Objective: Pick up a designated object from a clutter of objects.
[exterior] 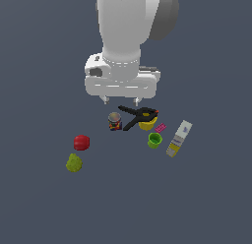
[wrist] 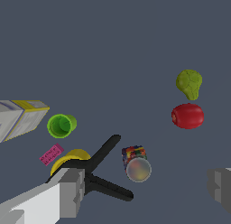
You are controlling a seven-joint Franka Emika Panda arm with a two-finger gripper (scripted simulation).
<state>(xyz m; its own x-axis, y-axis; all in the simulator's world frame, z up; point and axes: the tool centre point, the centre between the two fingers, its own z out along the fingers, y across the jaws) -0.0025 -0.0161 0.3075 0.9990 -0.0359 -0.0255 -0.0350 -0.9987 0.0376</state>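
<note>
Gripper [exterior: 120, 101] is hung above the clutter with its fingers spread wide and nothing pinched between them; in the wrist view one grey finger [wrist: 72, 191] is seen at one edge and the other at the far edge. So the approach looks like the step in hand, and nothing is grabbed yet.

The small can [exterior: 114, 121] is stood upright on the dark floor, just below the fingers in the exterior view. Its short cylinder shape is wrapped in a label of red, yellow, blue and dark patches, and it's capped by a dull grey metal top [wrist: 138, 169]. A grip would probably be best taken low across the round sides, centred, since a smooth can could easily be squirted out of an off-centre pinch.

Trouble spot: the black clamp [exterior: 137, 115] is laid just beside the can, one handle pointed its way, draped over the yellow cup [exterior: 147, 124]. That side should be cleared by the fingers.

Further out, a pink piece [exterior: 160, 127], a glossy green cup [exterior: 154, 140] and a boxy white-yellow bottle [exterior: 178, 138] are found. A smooth red object [exterior: 81, 142] and a bumpy yellow-green pear [exterior: 74, 163] are set well apart.
</note>
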